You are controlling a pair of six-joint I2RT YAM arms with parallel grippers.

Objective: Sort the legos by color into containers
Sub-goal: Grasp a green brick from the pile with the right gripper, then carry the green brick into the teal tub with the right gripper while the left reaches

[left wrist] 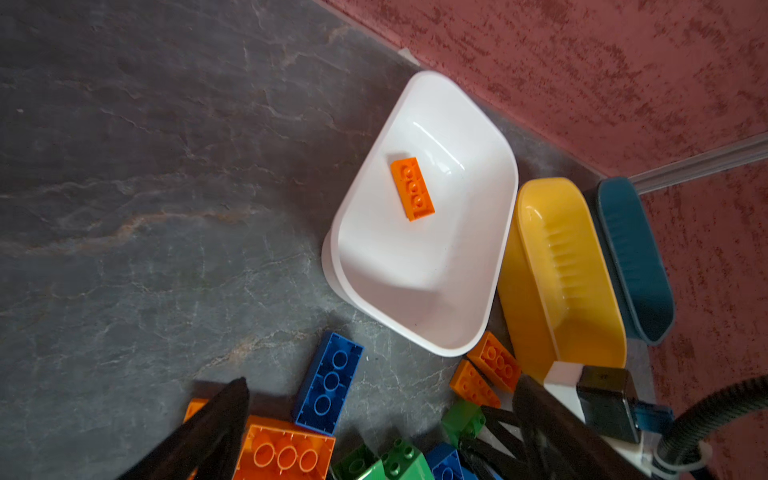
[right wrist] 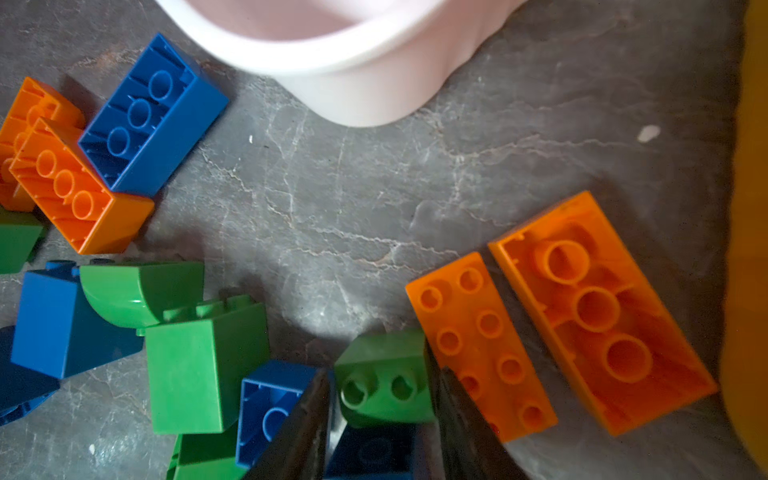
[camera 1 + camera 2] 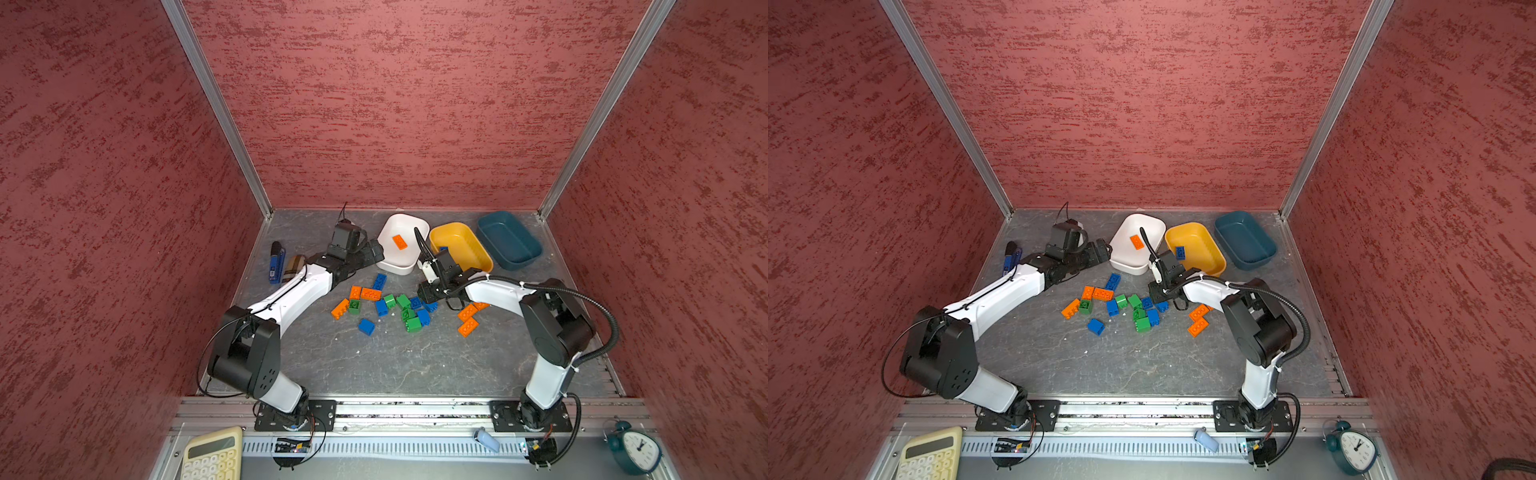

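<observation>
The sorting has barely begun. The white tub (image 3: 395, 268) holds a single orange brick (image 3: 400, 242), lying flat near its middle. The yellow tub (image 3: 469, 245), just beside the white tub on the side away from the left arm, holds one blue brick (image 3: 1179, 252), which shows in a top view close behind the right arm's wrist. The teal tub (image 3: 509, 241), one place further from the white tub, looks empty, so no green piece is sorted yet.

Everything else lies on the worktop (image 3: 374, 365) in front of the white tub. There the loose bricks (image 3: 390, 305) form a mixed scatter of orange, blue and green, well over a dozen, many of them touching. A pair of orange bricks (image 3: 468, 327) lies side by side at the scatter's edge, under the right arm.

The right end effector (image 2: 376, 357) is down in that scatter. Its fingers are set against two opposite sides of a small green brick (image 2: 382, 386), which rests among blue ones and is not lifted. The left end effector (image 1: 381, 380) hangs just beside the white tub, jaws wide apart and holding nothing.

Judging by the colours so far, the green brick should go to the teal tub. Nearly the whole job remains.
</observation>
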